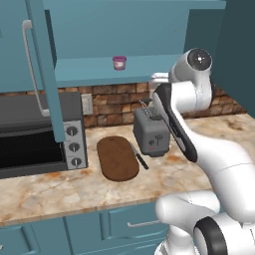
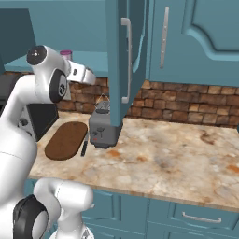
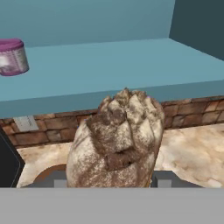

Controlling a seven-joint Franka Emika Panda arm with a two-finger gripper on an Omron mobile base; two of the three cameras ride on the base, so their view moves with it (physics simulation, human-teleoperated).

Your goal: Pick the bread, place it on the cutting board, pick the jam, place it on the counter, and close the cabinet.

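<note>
Hand view first: the bread (image 3: 117,140) sits right up against the camera, a crusty tan-brown lump pinched between the two dark tips of the claw (image 3: 109,180), which is closed on its lower sides. Behind it runs the teal shelf of the open cabinet (image 3: 131,65), with the jam (image 3: 12,57) standing on that shelf off to the left, well apart from the bread.

From the left base camera, the arm (image 1: 184,99) is raised above the grey toaster (image 1: 152,132), and the jam (image 1: 119,62) sits on the cabinet shelf (image 1: 99,72) above the brick wall. The cutting board (image 1: 117,158) lies bare on the counter (image 1: 60,191), between the toaster oven (image 1: 40,134) and the toaster, with a thin black-handled knife (image 1: 139,156) just beside its right edge. The cabinet door (image 2: 122,60) hangs open.
</note>
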